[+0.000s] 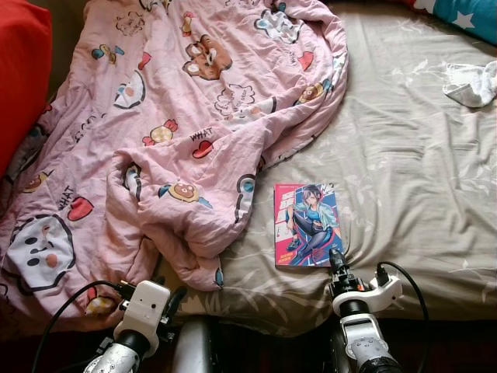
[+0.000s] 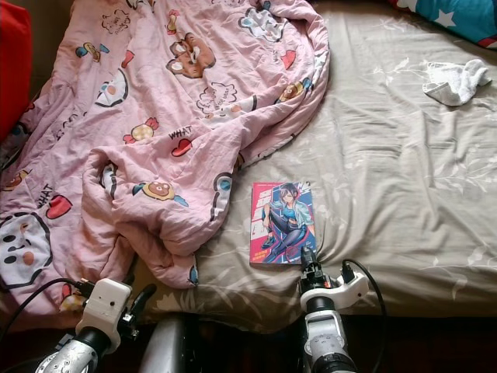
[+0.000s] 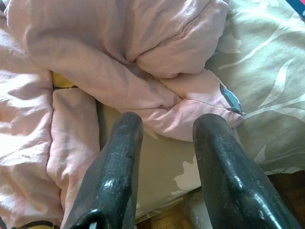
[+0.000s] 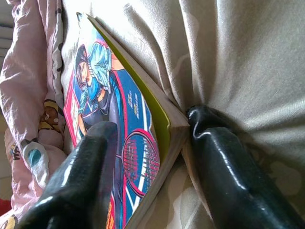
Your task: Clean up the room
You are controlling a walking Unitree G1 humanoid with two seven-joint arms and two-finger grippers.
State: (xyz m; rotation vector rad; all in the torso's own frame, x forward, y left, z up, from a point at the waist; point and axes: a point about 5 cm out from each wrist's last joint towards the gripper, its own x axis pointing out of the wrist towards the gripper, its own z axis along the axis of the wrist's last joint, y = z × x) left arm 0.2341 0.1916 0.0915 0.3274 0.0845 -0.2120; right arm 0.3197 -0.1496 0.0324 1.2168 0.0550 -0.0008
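Note:
A paperback comic book [image 1: 309,224] with a pink and blue cover lies flat on the beige bed sheet [image 1: 411,179], just right of a crumpled pink cartoon blanket [image 1: 178,116]. My right gripper [image 1: 335,260] is at the book's near right corner. In the right wrist view its fingers [image 4: 95,157] straddle that corner of the book [image 4: 119,114], one over the cover and one pressed into the sheet beside the edge, still open. My left gripper [image 3: 167,121] hangs open at the bed's front edge, close to the blanket's folded hem [image 3: 190,109].
A white crumpled cloth [image 1: 472,84] lies at the far right of the bed. A red pillow [image 1: 19,70] sits at the far left and a blue star-patterned pillow [image 1: 470,15] at the top right. The bed's front edge runs just before my wrists.

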